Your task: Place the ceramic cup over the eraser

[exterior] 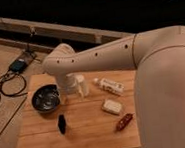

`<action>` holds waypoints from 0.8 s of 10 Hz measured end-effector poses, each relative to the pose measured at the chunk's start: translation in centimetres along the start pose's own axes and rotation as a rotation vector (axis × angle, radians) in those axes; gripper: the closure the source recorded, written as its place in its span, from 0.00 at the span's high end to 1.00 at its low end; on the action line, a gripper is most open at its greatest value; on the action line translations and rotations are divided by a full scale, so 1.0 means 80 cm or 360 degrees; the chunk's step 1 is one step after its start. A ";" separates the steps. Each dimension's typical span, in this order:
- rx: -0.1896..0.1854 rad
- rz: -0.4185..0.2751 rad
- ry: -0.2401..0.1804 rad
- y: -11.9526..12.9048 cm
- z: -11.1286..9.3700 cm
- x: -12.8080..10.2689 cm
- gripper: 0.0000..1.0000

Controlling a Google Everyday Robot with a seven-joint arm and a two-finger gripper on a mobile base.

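The white ceramic cup [81, 85] stands upright on the wooden table [88, 134], near the back, just right of the metal bowl. The black eraser [62, 123] stands upright in front of the bowl, toward the table's front left, apart from the cup. My arm reaches in from the right and bends down at the wrist. My gripper [71, 89] hangs right beside the cup's left side, between cup and bowl. The arm hides part of the cup.
A dark shiny metal bowl [45, 98] sits at the left. A white tube-like bottle [109, 85] lies at the back right, a white block [112, 106] and a reddish-brown oblong object [123, 122] in front of it. Cables [4, 86] lie on the floor at left.
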State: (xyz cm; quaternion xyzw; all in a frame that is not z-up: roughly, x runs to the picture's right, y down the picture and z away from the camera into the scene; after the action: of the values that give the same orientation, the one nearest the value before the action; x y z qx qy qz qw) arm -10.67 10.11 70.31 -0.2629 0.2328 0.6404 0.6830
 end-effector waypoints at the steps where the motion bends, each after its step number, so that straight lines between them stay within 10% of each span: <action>1: 0.0001 -0.0001 0.0000 0.000 0.000 0.000 0.65; 8: 0.0101 -0.0200 0.0014 -0.007 0.033 -0.070 0.65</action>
State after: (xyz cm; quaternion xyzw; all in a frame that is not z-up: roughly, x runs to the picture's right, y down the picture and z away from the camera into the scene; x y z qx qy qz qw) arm -10.55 7.62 75.97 -0.2581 0.2388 0.5874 0.7289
